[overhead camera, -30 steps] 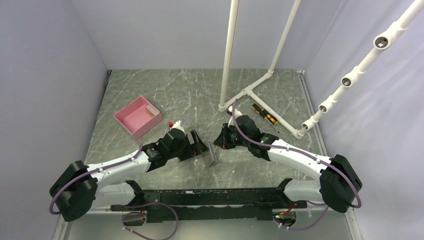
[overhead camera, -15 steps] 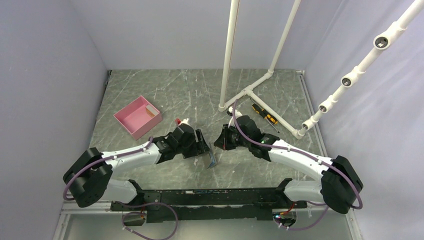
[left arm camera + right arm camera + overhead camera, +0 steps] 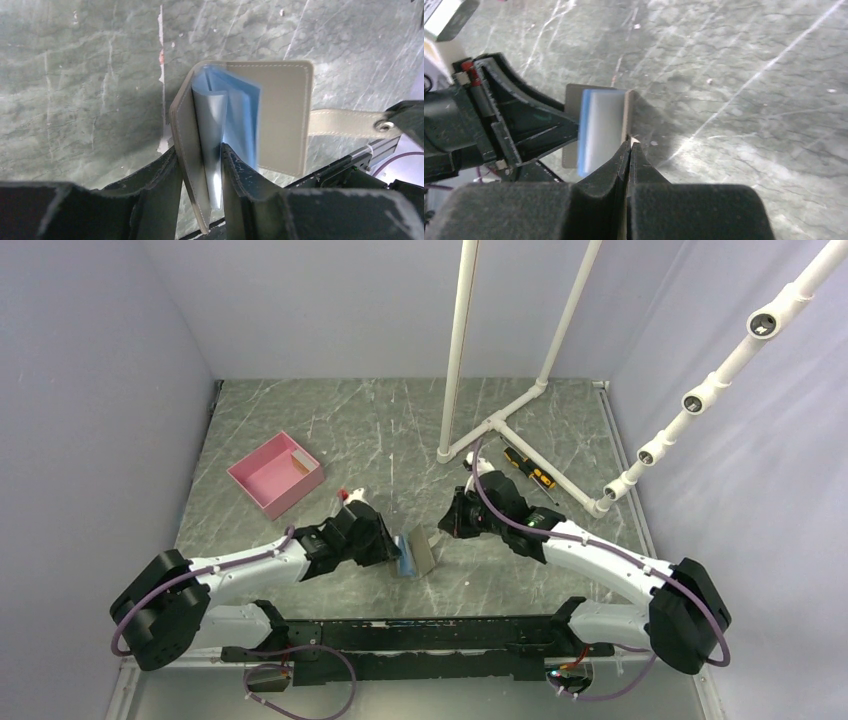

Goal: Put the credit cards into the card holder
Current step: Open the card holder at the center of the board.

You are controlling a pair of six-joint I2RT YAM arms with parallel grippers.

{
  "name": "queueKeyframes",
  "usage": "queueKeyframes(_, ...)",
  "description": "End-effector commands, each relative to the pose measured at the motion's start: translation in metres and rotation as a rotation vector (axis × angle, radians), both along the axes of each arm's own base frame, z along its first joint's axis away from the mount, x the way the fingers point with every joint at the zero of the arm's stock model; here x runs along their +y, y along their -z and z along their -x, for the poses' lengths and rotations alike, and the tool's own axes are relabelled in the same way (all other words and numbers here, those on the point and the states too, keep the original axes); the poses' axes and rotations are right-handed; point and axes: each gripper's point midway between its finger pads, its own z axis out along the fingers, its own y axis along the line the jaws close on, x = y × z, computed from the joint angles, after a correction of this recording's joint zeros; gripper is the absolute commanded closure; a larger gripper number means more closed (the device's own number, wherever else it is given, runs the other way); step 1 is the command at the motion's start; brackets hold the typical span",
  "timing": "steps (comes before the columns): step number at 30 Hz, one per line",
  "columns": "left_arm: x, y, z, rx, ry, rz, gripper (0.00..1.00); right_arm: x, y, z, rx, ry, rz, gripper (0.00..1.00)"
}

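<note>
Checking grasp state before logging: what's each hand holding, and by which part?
Left hand grips the card holder by one grey cover plus blue inner sleeves. Right hand is shut; whether it pinches anything cannot be told.

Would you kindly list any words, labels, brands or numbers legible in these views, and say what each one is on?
No text can be read in any view.
The card holder shows plain grey covers and blue lining, with no print.
The screwdriver is too small to show any marking.
The pink box shows no print.

Lab test cell: plain walls (image 3: 100, 390), white pipe frame (image 3: 522, 408).
</note>
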Motion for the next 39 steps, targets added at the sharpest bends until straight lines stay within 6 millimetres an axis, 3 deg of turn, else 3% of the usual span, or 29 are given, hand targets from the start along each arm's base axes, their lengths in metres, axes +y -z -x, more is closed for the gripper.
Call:
queueKeyframes(1, 0.005, 0.004, 0.001, -0.007, -0.018, -0.003, 0.64, -0.021, 0.007, -0.013, -0.023, 0.066, 0.066, 1.0)
queueKeyframes(4, 0.005, 0.002, 0.002, -0.014, -0.019, 0.006, 0.69, -0.041, 0.026, -0.02, -0.01, 0.118, 0.18, 1.0)
queueKeyframes(6, 0.003, -0.002, 0.001, -0.027, -0.012, 0.025, 0.76, -0.055, 0.036, -0.025, -0.007, 0.131, 0.299, 0.88)
queueKeyframes(9, -0.002, -0.009, -0.002, -0.048, 0.002, 0.039, 0.9, -0.05, 0.034, -0.027, -0.028, 0.068, 0.389, 0.69)
queueKeyframes(12, -0.004, -0.017, -0.004, -0.058, 0.01, 0.041, 1.0, -0.036, 0.015, -0.019, -0.119, 0.007, 0.396, 0.48)
queueKeyframes(14, -0.008, -0.026, -0.007, -0.073, 0.013, 0.062, 1.0, -0.027, -0.006, -0.014, -0.198, -0.006, 0.363, 0.36)
queueKeyframes(17, -0.018, -0.038, -0.012, -0.099, 0.035, 0.092, 1.0, -0.013, -0.025, -0.005, -0.266, -0.056, 0.301, 0.26)
queueKeyframes(21, -0.031, -0.046, -0.019, -0.093, 0.057, 0.087, 1.0, 0.005, -0.027, 0.007, -0.262, -0.13, 0.22, 0.22)
queueKeyframes(26, -0.043, -0.046, -0.023, -0.062, 0.076, 0.088, 1.0, 0.014, -0.028, 0.013, -0.296, -0.134, 0.2, 0.17)
queueKeyframes(30, -0.048, -0.044, -0.024, -0.05, 0.081, 0.094, 1.0, 0.014, -0.013, 0.011, -0.252, -0.091, 0.238, 0.16)
queueKeyframes(33, -0.047, -0.043, -0.023, -0.046, 0.081, 0.088, 1.0, 0.01, -0.001, 0.006, -0.237, -0.054, 0.27, 0.21)
queueKeyframes(39, -0.037, -0.038, -0.02, -0.049, 0.064, 0.07, 1.0, 0.007, 0.033, 0.001, -0.2, -0.024, 0.329, 0.41)
